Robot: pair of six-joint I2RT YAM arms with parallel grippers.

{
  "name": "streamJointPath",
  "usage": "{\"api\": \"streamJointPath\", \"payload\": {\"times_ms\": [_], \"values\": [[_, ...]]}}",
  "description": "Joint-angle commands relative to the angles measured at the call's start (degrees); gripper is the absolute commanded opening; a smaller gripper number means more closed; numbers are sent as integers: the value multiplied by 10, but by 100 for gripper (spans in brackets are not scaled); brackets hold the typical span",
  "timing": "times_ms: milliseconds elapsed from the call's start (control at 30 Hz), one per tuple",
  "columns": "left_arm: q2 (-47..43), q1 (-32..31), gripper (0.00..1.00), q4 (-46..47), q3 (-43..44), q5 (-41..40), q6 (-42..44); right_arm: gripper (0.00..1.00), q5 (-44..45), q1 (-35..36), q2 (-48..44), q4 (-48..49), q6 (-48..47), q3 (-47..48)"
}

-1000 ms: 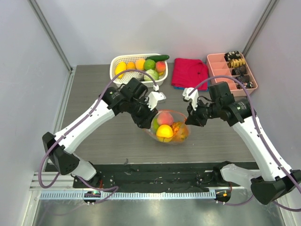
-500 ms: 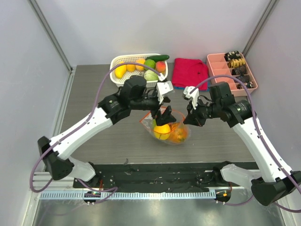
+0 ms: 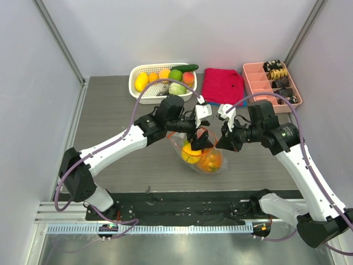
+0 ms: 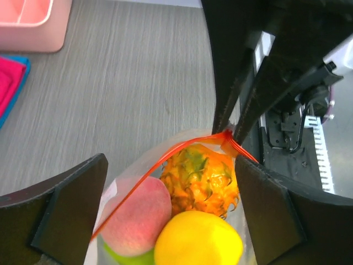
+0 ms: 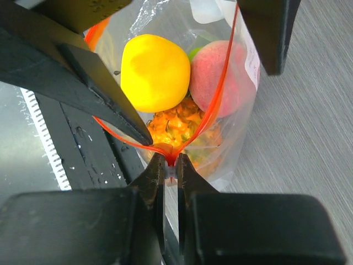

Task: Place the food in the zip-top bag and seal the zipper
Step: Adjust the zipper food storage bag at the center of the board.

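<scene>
Since the earlier frame the left gripper (image 3: pixel 202 139) now hangs over the zip-top bag (image 3: pixel 213 165) at frame centre, jaws spread wide, empty; the food (image 3: pixel 191 152) sits inside; right of it, the right gripper (image 3: pixel 223 144) pinches the zipper (image 5: pixel 171 149).

White slotted basket (image 3: pixel 142 95), red cloth (image 3: pixel 222 85), pink tray (image 3: pixel 255 77)

A grey wood-grain table (image 3: pixel 110 121) spreads beneath the left gripper (image 3: pixel 202 139); pale, evenly lit walls (image 3: pixel 165 33) rise well beyond it and to either side, metal posts (image 3: pixel 58 38) at the far corners, a black strip (image 3: pixel 182 207) on its near side
</scene>
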Motion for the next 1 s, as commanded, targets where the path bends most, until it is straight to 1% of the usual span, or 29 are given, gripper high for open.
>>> {"api": "streamJointPath", "payload": {"times_ms": [0,33,67,133,200,267,300,333,400,433,500,533,567,600,633,667,700,800,833,867,900,967], "values": [[-26,-9,92,40,-18,69,94,1,-17,4,-20,25,-14,1],[-26,-12,88,29,-18,81,129,1,-16,3,-19,25,-15,-1],[-26,-12,83,20,-18,93,139,1,-15,4,-20,24,-17,-3],[-27,-12,81,-11,-11,110,154,1,-10,4,-20,20,-28,-5],[-32,-7,81,-5,-12,111,133,1,-7,4,-23,19,-33,-6],[-36,-5,77,1,-15,118,102,1,-4,4,-28,21,-38,-9],[-38,-4,72,4,-15,119,93,1,-1,4,-30,23,-40,-10],[-40,-3,62,4,-15,119,80,1,2,4,-33,25,-40,-13],[-38,-4,50,5,-15,110,58,1,2,3,-34,25,-40,-13],[-32,-4,41,7,-13,97,47,1,-1,4,-35,26,-40,-12],[-23,-4,35,1,-4,58,34,1,-2,3,-39,28,-38,-12],[-18,-3,34,-5,-1,45,36,1,-2,4,-42,32,-37,-14],[-16,-3,36,-3,-2,35,37,1,-2,4,-44,34,-36,-16],[-16,-3,41,-2,-3,21,37,1,-3,4,-46,38,-35,-18],[-14,-3,53,3,-3,15,35,1,-4,3,-47,41,-35,-19],[-13,-3,56,16,-5,13,29,1,-8,4,-49,43,-32,-22],[-13,-3,56,17,-6,12,27,1,-10,3,-48,45,-31,-23],[-1,-2,33,13,0,14,14,1,-20,4,-44,53,-22,-21],[1,0,18,7,3,31,12,1,-21,4,-45,60,-20,-20],[3,2,10,4,5,42,7,2,-22,3,-45,63,-17,-21],[4,11,2,5,5,55,0,13,-21,3,-48,68,-10,-21],[2,25,0,18,-3,108,-33,30,-15,4,-54,78,-3,-28]]}}
